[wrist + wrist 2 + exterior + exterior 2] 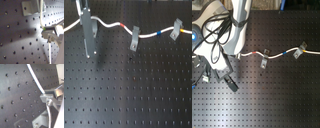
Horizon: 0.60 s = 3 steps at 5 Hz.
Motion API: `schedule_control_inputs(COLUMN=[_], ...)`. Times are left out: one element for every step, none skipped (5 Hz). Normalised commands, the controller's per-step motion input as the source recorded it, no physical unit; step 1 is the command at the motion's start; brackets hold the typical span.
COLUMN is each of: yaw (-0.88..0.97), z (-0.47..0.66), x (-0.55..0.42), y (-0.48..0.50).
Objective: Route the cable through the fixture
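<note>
The cable (pixel 111 23) is seen in the first exterior view as a thin white line running across the far part of the black perforated board (pixel 129 95), from the first exterior view's left edge to its right edge, where it is cut off. A red band (pixel 123 25), a blue band (pixel 159 34) and a yellow band (pixel 181 30) are made out along it. It passes through the middle fixture (pixel 134 39), a small grey slanted clip between the red and blue bands, and through a second clip (pixel 177 28) just beside the yellow band. In the second exterior view the same cable (pixel 282 53) and the two clips (pixel 265 57) (pixel 299 51) are shown, small and blurred.

A third clip (pixel 31 7) is shown close up in the first wrist view, with the cable (pixel 40 15) lying against its edge; whether the cable is seated inside cannot be told.

The gripper (pixel 89 31) is seen in the first exterior view as a tall grey bar standing at the cable, its upper part cut off. In both wrist views the grey fingers (pixel 51 96) are closed on the white cord, though the contact itself is blurred. In the second exterior view the gripper is largely hidden behind the white arm (pixel 234 30) and its black wiring (pixel 214 32).
</note>
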Motion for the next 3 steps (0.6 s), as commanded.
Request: schedule_control_inputs(yaw=[-0.20,-0.07,0.00], z=[0.39,0.34,0.26], x=[-0.346,-0.344,-0.321], y=[0.108,0.185,0.190])
